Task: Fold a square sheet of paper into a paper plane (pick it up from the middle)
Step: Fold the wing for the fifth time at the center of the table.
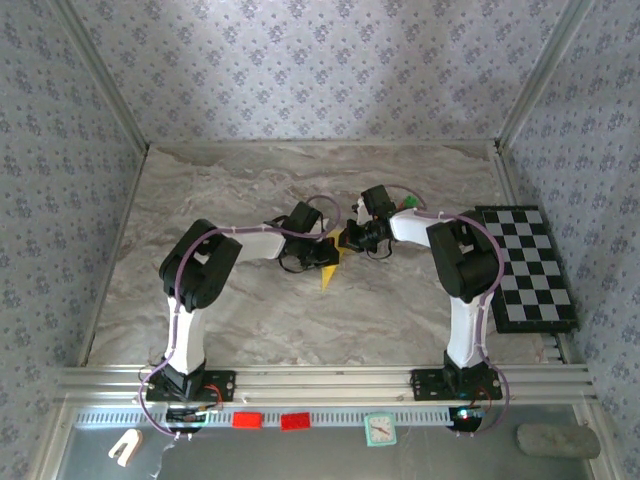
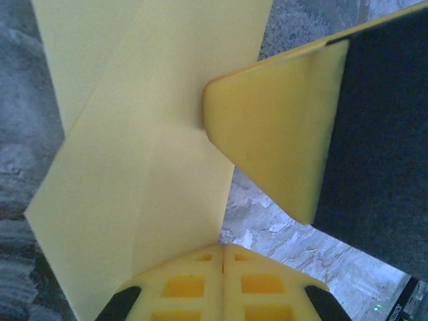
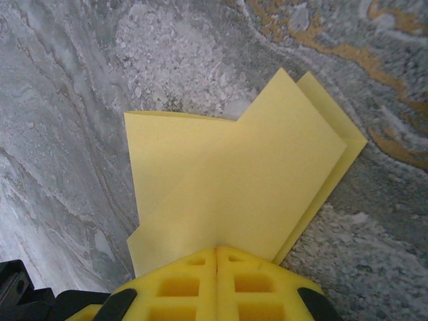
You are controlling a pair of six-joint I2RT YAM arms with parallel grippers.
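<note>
No text, number, brand or sign is legible to you in any view. The red tags point(image 1: 247, 420) and the small teal dial point(image 1: 380, 428) sit on the near rail, well in front of the fingers of the left gripper point(image 1: 333, 256) and the right gripper point(image 1: 348, 239). Their markings are too small to read.

The working surface is a flat tabletop of grey-beige marble pattern with rust-coloured veining point(image 1: 300, 320), closed in on three sides by upright wall panels papered in a pale blue-grey floral print point(image 1: 320, 60). Bare aluminium posts point(image 1: 108, 85) run up the two back corners, and a band of ribbed aluminium rails point(image 1: 320, 380) lies along the near edge, with a dull grey-blue ledge point(image 1: 300, 455) just in front of it. Lighting is soft and diffuse, brightest on the rear panel and the far tabletop.
</note>
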